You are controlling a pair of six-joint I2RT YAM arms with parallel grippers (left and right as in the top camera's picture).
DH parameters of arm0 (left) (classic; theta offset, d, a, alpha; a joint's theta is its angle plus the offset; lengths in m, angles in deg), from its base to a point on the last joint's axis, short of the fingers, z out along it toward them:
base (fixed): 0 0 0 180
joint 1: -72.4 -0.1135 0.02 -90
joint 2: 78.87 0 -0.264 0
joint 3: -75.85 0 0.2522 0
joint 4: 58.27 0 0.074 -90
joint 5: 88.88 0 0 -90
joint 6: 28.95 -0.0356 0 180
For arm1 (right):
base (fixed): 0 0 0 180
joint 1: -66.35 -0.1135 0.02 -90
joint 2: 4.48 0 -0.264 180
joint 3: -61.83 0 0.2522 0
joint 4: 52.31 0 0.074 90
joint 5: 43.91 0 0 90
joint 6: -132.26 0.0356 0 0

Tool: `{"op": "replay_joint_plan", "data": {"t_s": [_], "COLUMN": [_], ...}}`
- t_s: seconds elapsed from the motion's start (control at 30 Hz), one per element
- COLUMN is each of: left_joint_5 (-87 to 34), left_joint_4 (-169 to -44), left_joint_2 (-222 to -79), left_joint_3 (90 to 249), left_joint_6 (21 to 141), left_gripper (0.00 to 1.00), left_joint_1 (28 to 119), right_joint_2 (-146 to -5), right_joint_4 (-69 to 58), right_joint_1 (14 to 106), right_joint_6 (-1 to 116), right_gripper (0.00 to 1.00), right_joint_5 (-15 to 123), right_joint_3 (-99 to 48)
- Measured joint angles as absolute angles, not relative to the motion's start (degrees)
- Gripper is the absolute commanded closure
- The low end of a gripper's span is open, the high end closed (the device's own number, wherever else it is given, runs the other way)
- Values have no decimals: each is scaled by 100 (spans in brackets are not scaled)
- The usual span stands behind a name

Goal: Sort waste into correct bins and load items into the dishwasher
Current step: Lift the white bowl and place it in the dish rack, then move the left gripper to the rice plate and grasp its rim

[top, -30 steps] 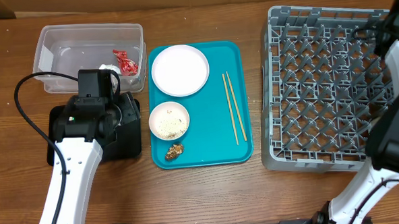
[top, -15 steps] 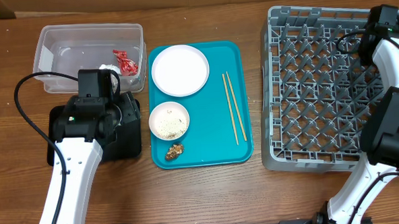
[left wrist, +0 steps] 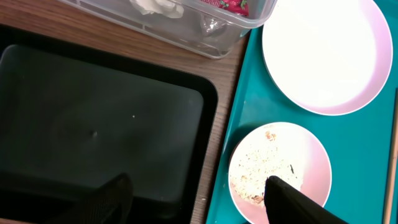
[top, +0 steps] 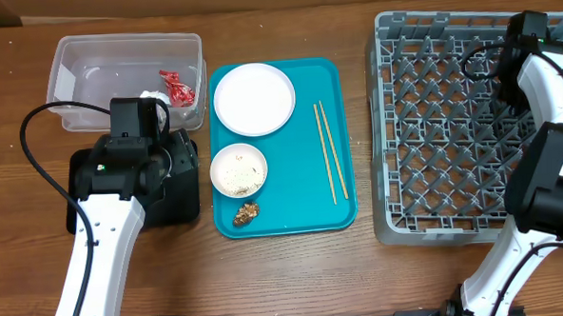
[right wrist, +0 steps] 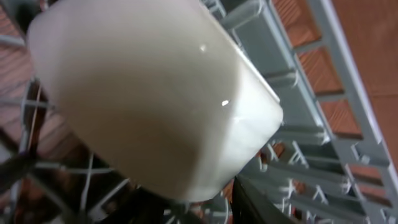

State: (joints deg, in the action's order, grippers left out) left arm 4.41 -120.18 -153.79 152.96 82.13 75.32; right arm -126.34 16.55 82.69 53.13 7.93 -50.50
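The white cup (right wrist: 155,99) lies tilted among the upright pegs of the grey dish rack (top: 432,123), which stands to the right of the teal tray (top: 293,210). Only the right wrist view shows the cup. From overhead the right arm hides it. The right gripper (top: 513,51) hovers over the rack's far right part. Dark fingers (right wrist: 255,202) show just under the cup, but whether they grip it I cannot tell.

A strip of bare wood separates the teal tray's right rim from the rack. The rack's own right side runs to the edge of the overhead picture.

On the teal tray, two chopsticks (top: 329,151) lie side by side near its right rim, with open teal surface between them and the dishes. The round plate (top: 253,99) sits at the tray's far left and looks bare. The small bowl (top: 238,169) below it holds scattered rice grains (left wrist: 264,171) (far plainer from the left wrist). A brown food scrap (top: 246,213) lies on the tray's near edge.

The black tray (left wrist: 93,112) sits just beside the teal tray's left rim, and its floor shows only a few tiny specks. The left gripper (left wrist: 196,182) hangs over that seam with its jaws wide and nothing between them. Beyond the black tray, the clear tub (top: 69,77) holds the red wrapper (top: 176,86) and the white tissue wad (top: 153,97) in its corner nearest the teal tray.
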Motion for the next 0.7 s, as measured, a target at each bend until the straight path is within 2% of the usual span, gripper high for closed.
{"op": "replay_joint_plan", "data": {"t_s": [0.1,0.23,0.27,0.5,0.7], "left_joint_5": [441,441,441,439,441], "left_joint_4": [-12018,-12026,-12031,-12050,-12203], "left_joint_2": [-15379,-15379,-15379,-15379,-15379], "left_joint_3": [15296,15296,15296,15296,15296], "left_joint_6": [8213,8213,8213,8213,8215], "left_gripper": [30,27,26,17,11], "left_joint_1": [7532,7532,7532,7532,7532], "right_joint_2": [-12547,-12136,-11996,-10986,-10940], "right_joint_4": [1635,1576,1567,1729,2068], "right_joint_1": [8276,8258,8252,8029,7189], "right_joint_6": [5300,5331,5320,5068,4988], "right_gripper": [53,28,26,26,21], "right_joint_5": [1049,1707,1891,3943,5200], "right_joint_3": [-5050,-5039,-5039,-5041,-5037]}}
